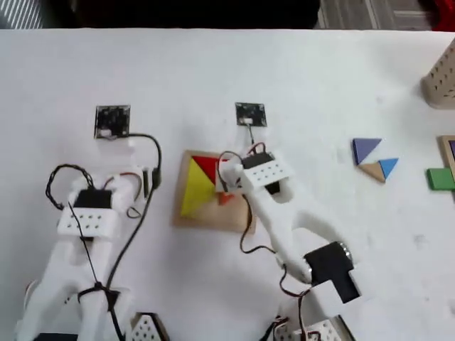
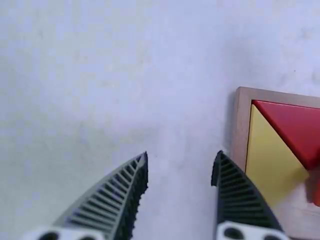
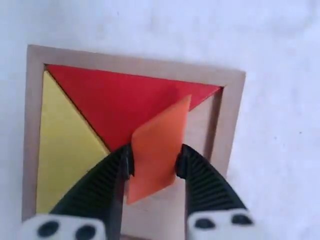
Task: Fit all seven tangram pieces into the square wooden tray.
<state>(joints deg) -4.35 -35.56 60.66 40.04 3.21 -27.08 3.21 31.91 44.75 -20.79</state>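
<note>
Left of centre in the high view, the left pincer [image 2: 180, 167] hangs with fingers apart over the tabletop [image 2: 100, 75], just beside the tray [image 3: 135, 60]. Mid-frame, the right pincer [image 3: 152, 162] is clamped on an orange piece [image 3: 160, 135] over the tray, where a red triangle [image 3: 130, 95] and a yellow triangle [image 3: 65, 135] lie. Well apart, at the right, sit a purple triangle [image 1: 365, 148] and a blue triangle [image 1: 388, 167].

You have bare wood free in the tray [image 3: 135, 59] beside the red triangle [image 3: 125, 95] and yellow triangle [image 3: 65, 135]; the right gripper [image 3: 154, 159], clamped on the orange piece [image 3: 160, 135], hangs over that gap.
</note>
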